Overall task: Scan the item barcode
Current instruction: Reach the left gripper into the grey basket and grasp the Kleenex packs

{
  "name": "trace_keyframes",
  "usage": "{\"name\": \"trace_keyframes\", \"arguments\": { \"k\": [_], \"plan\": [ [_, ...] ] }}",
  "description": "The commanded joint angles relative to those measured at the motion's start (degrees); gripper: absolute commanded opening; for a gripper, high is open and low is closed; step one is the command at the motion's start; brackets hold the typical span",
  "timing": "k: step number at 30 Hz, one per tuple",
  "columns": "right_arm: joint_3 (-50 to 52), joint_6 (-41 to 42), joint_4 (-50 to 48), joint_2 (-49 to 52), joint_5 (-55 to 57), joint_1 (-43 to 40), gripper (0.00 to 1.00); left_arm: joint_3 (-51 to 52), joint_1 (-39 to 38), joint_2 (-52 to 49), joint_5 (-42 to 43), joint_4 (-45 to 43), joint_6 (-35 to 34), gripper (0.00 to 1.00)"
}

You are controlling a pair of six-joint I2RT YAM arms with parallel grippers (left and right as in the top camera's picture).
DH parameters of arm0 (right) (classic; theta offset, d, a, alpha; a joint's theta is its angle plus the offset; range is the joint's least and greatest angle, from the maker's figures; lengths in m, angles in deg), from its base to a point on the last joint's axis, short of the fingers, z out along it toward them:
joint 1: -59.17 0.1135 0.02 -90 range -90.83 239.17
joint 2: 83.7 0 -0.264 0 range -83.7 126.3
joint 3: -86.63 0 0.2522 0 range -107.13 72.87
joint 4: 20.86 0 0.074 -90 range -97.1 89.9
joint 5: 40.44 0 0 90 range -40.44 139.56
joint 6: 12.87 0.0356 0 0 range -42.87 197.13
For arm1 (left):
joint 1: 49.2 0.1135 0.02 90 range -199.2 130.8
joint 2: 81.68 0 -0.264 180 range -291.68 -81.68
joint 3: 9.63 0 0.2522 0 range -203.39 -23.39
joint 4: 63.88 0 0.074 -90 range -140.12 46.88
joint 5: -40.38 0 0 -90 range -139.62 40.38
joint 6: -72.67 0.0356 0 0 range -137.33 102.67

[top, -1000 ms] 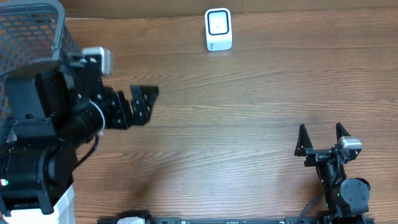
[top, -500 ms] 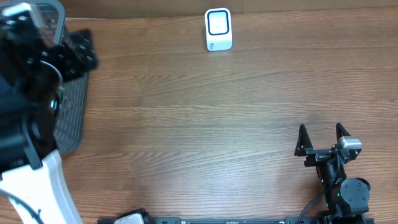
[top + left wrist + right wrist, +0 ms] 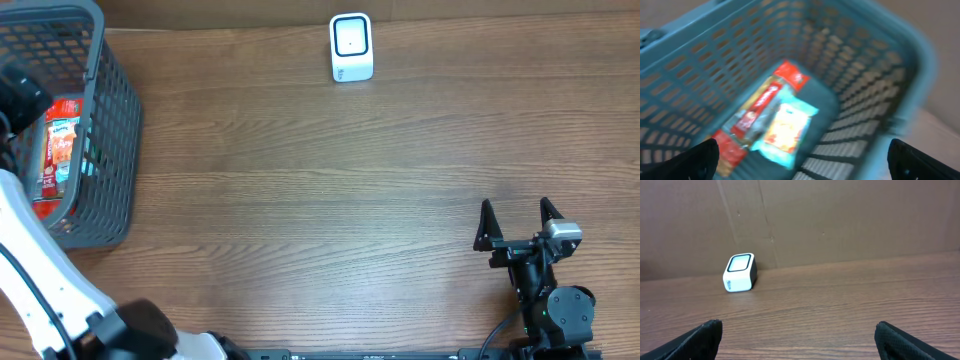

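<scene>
A grey mesh basket (image 3: pixel 112 120) stands at the table's left end. Inside lie a long red packet (image 3: pixel 762 107) and a light blue packet (image 3: pixel 787 127), both also seen from overhead, the red packet (image 3: pixel 45 185) beside the blue one (image 3: pixel 66 150). No barcode shows on either. My left gripper (image 3: pixel 802 167) hangs open above the basket's inside, holding nothing; this view is blurred. The white barcode scanner (image 3: pixel 351 47) stands at the back middle, its window up. My right gripper (image 3: pixel 516 225) rests open and empty near the front right, facing the scanner (image 3: pixel 740 272).
The left arm's white link (image 3: pixel 40 270) crosses the front left corner beside the basket. A brown cardboard wall (image 3: pixel 840 220) rises behind the scanner. Bare wooden tabletop (image 3: pixel 320 200) spreads between the basket, the scanner and the right arm.
My left arm has swung left from the tabletop to above the basket, uncovering the packets for the overhead camera. The right arm has not moved.
</scene>
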Motion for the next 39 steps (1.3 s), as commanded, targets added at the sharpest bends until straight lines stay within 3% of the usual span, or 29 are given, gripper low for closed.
{"name": "trace_keyframes", "arguments": {
  "k": [1,8,15,39],
  "plan": [
    [0.6,0.0,-0.3,-0.3,0.6,-0.1,1.00,-0.9,3.0,-3.9,-0.3,-0.7,5.7,1.00],
    [0.6,0.0,-0.3,-0.3,0.6,-0.1,1.00,-0.9,6.1,-10.3,1.8,-2.5,14.0,1.00],
    [0.6,0.0,-0.3,-0.3,0.6,-0.1,1.00,-0.9,5.9,-17.2,17.8,-2.8,27.8,1.00],
    [0.6,0.0,-0.3,-0.3,0.6,-0.1,1.00,-0.5,3.0,-31.5,15.4,-1.2,31.5,1.00]
  ]
}}
